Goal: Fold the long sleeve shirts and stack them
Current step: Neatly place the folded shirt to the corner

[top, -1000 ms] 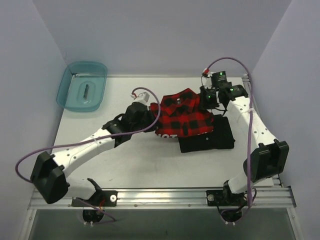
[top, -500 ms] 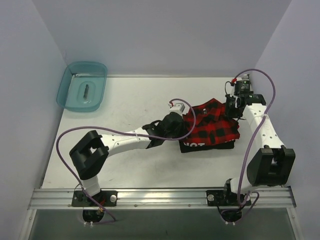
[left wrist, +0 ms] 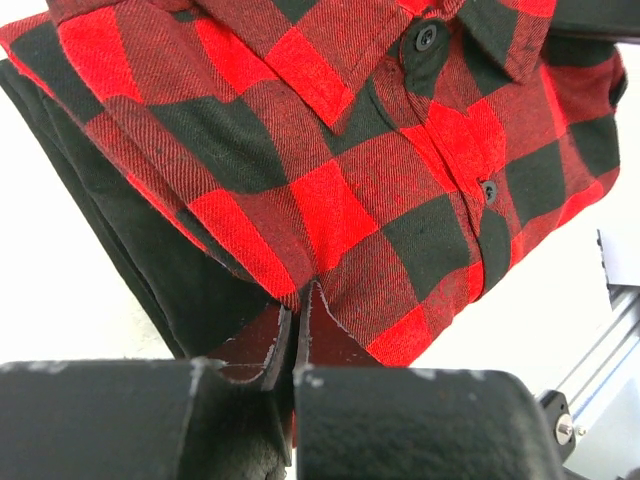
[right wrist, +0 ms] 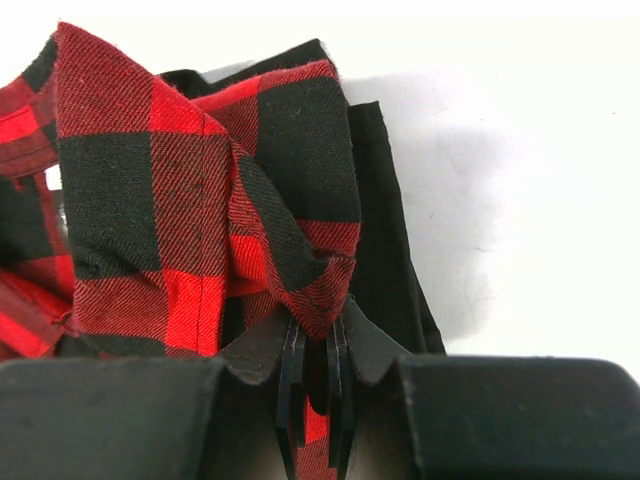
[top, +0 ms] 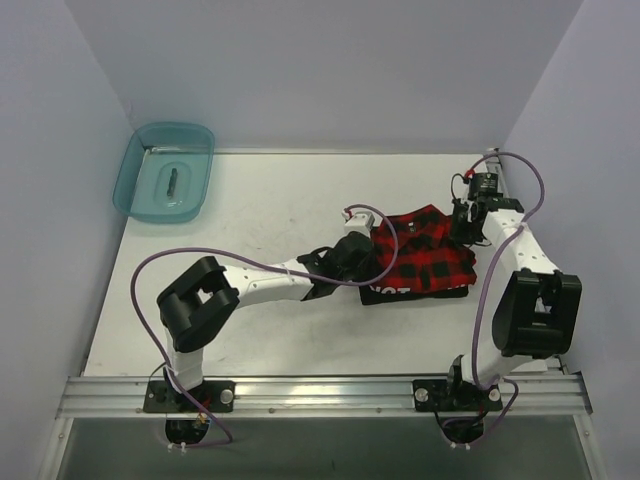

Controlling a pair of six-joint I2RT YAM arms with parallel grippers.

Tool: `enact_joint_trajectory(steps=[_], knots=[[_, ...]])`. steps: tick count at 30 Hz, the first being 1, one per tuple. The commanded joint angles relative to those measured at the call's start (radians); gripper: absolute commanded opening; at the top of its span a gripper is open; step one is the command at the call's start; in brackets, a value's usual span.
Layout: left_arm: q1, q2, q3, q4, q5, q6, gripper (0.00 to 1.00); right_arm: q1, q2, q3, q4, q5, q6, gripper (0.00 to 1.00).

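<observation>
The folded red-and-black plaid shirt (top: 420,252) lies on top of the folded black shirt (top: 455,292) at the table's right middle, white letters at its near hem. My left gripper (top: 372,248) is shut on the plaid shirt's left edge (left wrist: 330,200); the black shirt (left wrist: 130,240) shows beneath it. My right gripper (top: 462,222) is shut on the plaid shirt's far right corner (right wrist: 180,190), with the black shirt (right wrist: 385,240) under it.
A translucent teal bin (top: 165,172) holding a small dark object stands at the table's far left. The right wall is close to the right arm. The table's metal front rail (top: 320,390) runs along the near edge.
Both grippers carried the plaid shirt rightward and lowered it over the black shirt. The left arm stretched further right; the right gripper drew back toward the right wall.
</observation>
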Motion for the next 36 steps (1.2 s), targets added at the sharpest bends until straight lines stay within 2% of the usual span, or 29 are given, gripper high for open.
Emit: enact_joint_trajectory(steps=[1,15,16,17,18,20,21,23,24,25,26,29,33,36], knots=[[-0.012,-0.014,-0.004,0.061,-0.032,0.004,0.00,-0.016,0.021,-0.006,0.079,0.006,0.003,0.00],[-0.043,-0.025,-0.085,0.030,-0.117,-0.108,0.00,-0.017,0.097,-0.003,0.099,0.011,0.034,0.00],[-0.043,-0.031,-0.087,0.021,-0.120,-0.110,0.04,-0.017,0.091,-0.003,0.094,0.017,0.044,0.01],[-0.043,-0.034,-0.085,0.012,-0.120,-0.110,0.12,-0.016,0.086,-0.003,0.091,0.032,0.051,0.05],[-0.041,-0.040,-0.082,0.000,-0.123,-0.110,0.27,-0.016,0.080,0.001,0.085,0.037,0.055,0.17],[-0.041,-0.071,-0.085,-0.022,-0.144,-0.105,0.38,-0.017,0.060,0.018,0.051,0.032,0.061,0.33],[-0.041,-0.084,-0.088,-0.023,-0.152,-0.103,0.54,-0.016,0.054,0.047,0.035,0.032,0.066,0.50],[-0.043,-0.138,-0.096,-0.028,-0.175,-0.088,0.69,-0.016,0.023,0.078,-0.019,0.044,0.098,0.70],[-0.043,-0.157,-0.095,-0.033,-0.183,-0.082,0.72,-0.016,0.008,0.089,-0.033,0.054,0.110,0.74],[-0.043,-0.193,-0.093,-0.057,-0.196,-0.077,0.81,-0.016,-0.027,0.116,-0.062,0.063,0.132,0.76],[-0.043,-0.212,-0.087,-0.065,-0.207,-0.070,0.83,-0.017,-0.046,0.125,-0.076,0.071,0.165,0.80],[-0.043,-0.278,-0.067,-0.082,-0.219,-0.024,0.85,-0.020,-0.139,0.118,-0.104,0.078,0.265,0.80],[-0.043,-0.264,0.023,-0.074,-0.131,0.087,0.83,-0.048,-0.238,0.046,-0.091,-0.052,0.375,0.73],[-0.041,-0.218,0.048,-0.034,-0.055,0.098,0.73,-0.078,-0.308,-0.087,-0.012,-0.161,0.445,0.65]])
